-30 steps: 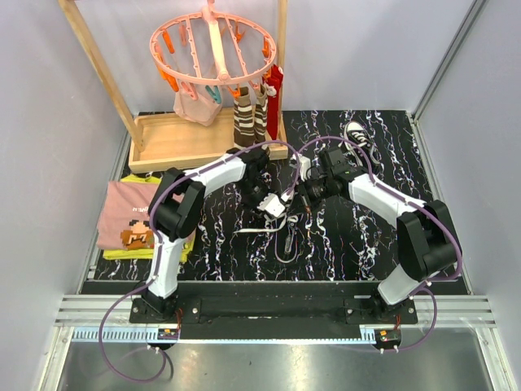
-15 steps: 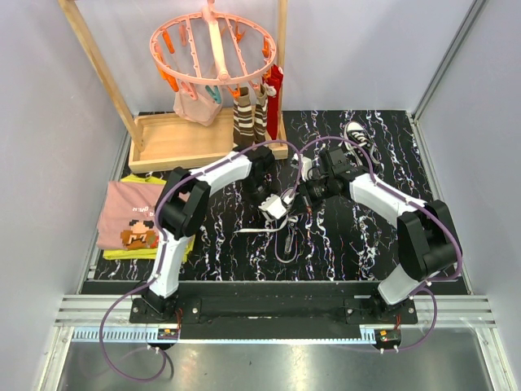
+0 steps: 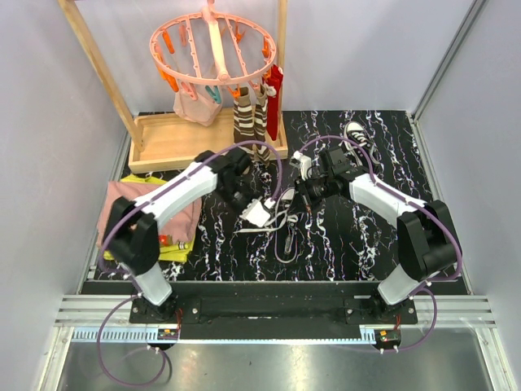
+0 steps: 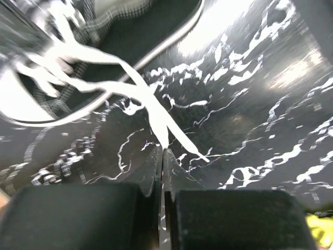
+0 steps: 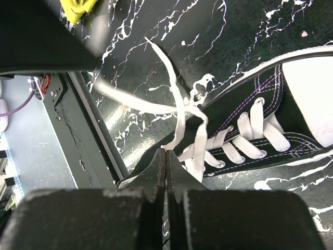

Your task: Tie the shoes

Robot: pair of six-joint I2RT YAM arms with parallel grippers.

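Note:
One black shoe (image 3: 286,196) with a white toe cap lies mid-table between my two grippers. In the right wrist view this shoe (image 5: 260,117) shows its laced front. My right gripper (image 5: 166,150) is shut on a white lace (image 5: 179,122) just beside the eyelets. My left gripper (image 4: 162,149) is shut on another white lace (image 4: 151,107) that runs taut back to the blurred shoe (image 4: 130,21). Seen from above, the left gripper (image 3: 269,213) sits left of the shoe and the right gripper (image 3: 299,195) right of it. A loose lace end trails to the left. The second shoe (image 3: 356,133) stands at the back right.
A wooden rack tray (image 3: 175,142) stands at the back left, with a pink peg hanger (image 3: 213,49) above it holding brown striped socks (image 3: 248,122). Folded shirts (image 3: 114,208) lie at the left edge under my left arm. The metal frame rail (image 5: 78,130) is close by in the right wrist view.
My left gripper has shut on the lace and drawn left and toward me, pulling it taut; its elbow swung out left. The right gripper has stayed shut in place.

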